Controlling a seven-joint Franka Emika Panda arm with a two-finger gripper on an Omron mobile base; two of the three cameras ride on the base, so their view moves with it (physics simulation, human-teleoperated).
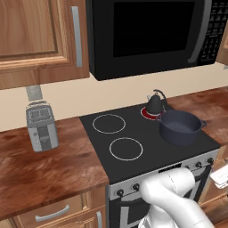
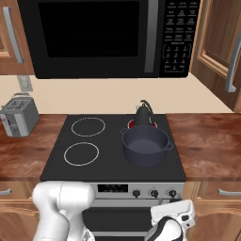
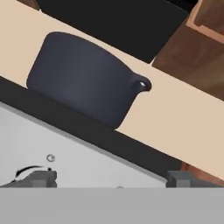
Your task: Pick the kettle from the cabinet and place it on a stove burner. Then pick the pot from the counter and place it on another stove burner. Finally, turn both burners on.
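Note:
The black kettle (image 1: 155,103) (image 2: 143,114) stands upright on the back right stove burner (image 1: 147,114), which glows red around its base. The dark blue-grey pot (image 1: 179,127) (image 2: 145,145) (image 3: 83,78) sits just in front of it on the front right of the cooktop and covers the ring beneath. My gripper (image 3: 111,179) (image 2: 173,212) (image 1: 221,176) hangs low before the stove's front panel, below the pot, and looks up at it. Its fingertips (image 3: 43,178) stand wide apart and open, with nothing between them.
A row of knobs (image 2: 153,192) (image 1: 198,164) runs along the stove front by my hand. Two white rings (image 1: 109,123) (image 2: 81,153) lie bare on the left. A toaster (image 1: 42,127) stands on the counter (image 1: 44,173), under the shut cabinet (image 1: 35,40).

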